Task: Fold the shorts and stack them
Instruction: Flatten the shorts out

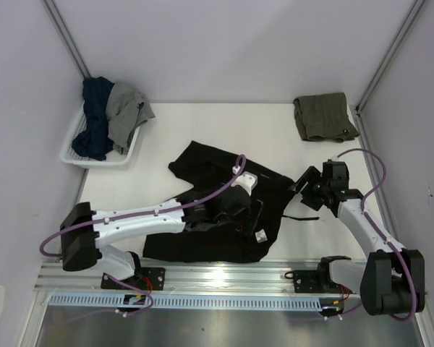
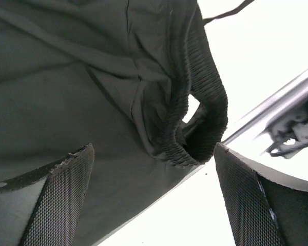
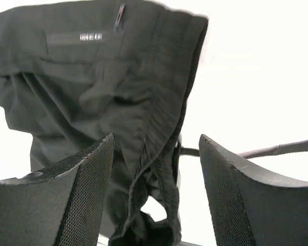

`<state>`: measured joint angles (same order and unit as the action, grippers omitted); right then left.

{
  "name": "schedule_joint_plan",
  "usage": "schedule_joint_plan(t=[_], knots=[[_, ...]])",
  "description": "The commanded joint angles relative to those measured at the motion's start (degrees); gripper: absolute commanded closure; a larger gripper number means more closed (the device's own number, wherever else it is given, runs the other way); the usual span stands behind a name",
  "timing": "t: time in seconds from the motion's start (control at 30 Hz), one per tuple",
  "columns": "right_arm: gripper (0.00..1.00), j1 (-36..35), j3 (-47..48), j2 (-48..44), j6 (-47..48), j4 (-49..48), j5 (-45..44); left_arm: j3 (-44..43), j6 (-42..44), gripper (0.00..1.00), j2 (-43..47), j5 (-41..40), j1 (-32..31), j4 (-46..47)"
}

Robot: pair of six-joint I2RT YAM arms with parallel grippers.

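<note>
black shorts [image 1: 202,163] part-hidden, beneath left arm [image 1: 145,220]

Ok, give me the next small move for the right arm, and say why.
Probably lower the right gripper and close it on the waistband of the black shorts. That pair lies spread but unfolded, the right and the left gripper are both open and hold nothing, and the waistband runs between the right jaws. The olive shorts already lie folded at the far corner.

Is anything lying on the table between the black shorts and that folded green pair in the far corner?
Nothing visible. The table between the black shorts and the olive-green shorts is bare. The right gripper hangs open at the black pair's right edge, beside that path; the white basket stands at far left.
</note>
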<state>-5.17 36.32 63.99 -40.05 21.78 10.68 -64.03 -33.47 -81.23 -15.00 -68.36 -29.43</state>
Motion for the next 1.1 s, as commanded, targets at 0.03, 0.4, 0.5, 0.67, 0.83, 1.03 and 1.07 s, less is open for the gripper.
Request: schedule_joint_plan(t=[0.03, 0.4, 0.5, 0.67, 0.83, 1.03, 1.07], knots=[[0.31, 2.00, 0.25, 2.45, 1.82, -6.39, 1.02, -3.82, -4.58, 0.01, -5.15, -6.26, -1.87, -1.59], [0.32, 4.11, 0.42, 11.07, 0.15, -15.18, 0.48, -12.60, -6.60, 0.01, -14.30, -12.59, -5.12, -7.74], [0.32, 4.38, 0.77, 13.26, -0.64, -17.73, 1.10, -14.01, -7.13, 0.01, -15.97, -13.38, -5.29, -9.50], [0.32, 4.55, 1.83, 17.83, -1.25, -21.07, 1.72, -16.30, -8.10, 0.01, -18.96, -13.82, -5.73, -12.31], [0.33, 4.55, 2.44, 20.91, -2.57, -25.20, 2.59, -17.80, -9.41, 0.01, -20.72, -14.79, -6.44, -14.42], [0.34, 4.55, 2.71, 22.41, -3.45, -27.76, 4.00, -18.50, -10.65, 0.01, -22.48, -14.79, -6.79, -15.74], [0.34, 4.55, 2.71, 21.98, -3.37, -27.15, 3.57, -18.50, -10.65, 0.01, -22.74, -14.96, -6.88, -16.01]])
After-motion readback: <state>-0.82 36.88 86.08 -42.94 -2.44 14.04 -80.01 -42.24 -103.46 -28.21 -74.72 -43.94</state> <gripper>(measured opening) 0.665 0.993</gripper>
